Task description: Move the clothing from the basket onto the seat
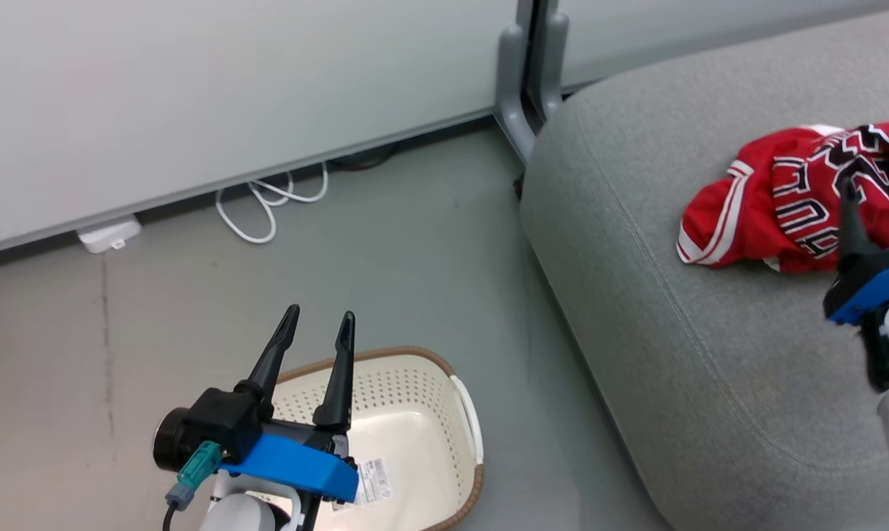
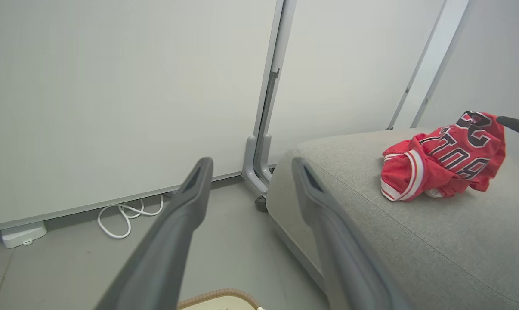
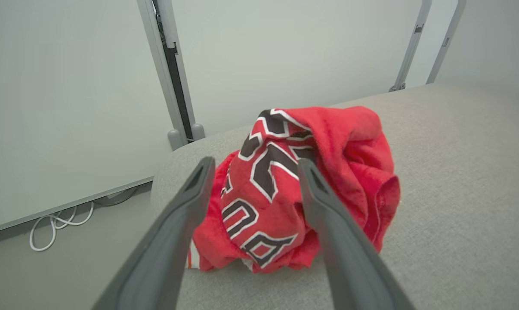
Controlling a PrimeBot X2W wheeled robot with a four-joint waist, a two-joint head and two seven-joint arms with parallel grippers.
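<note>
My right gripper [image 1: 876,190] apart, clothing [image 1: 769,214] just ahead on the seat [image 1: 673,332], my left gripper [image 1: 321,313] apart, basket [image 1: 415,355] beneath

clothing [image 1: 776,203]: red, white stripe trim, black lettering outlined white
basket [image 1: 404,387]: cream-white, dotted with holes, brown woven-look rim, white handles
seat [image 1: 673,383]: plain grey fabric
floor [image 1: 415,243]: plain grey-green
cable [image 1: 264,210]: white, far on the floor
left gripper [image 1: 321,315]: dark fingers, blue bracket, teal plug
right gripper [image 3: 255,162]: dark grey fingers, blue bracket
</note>
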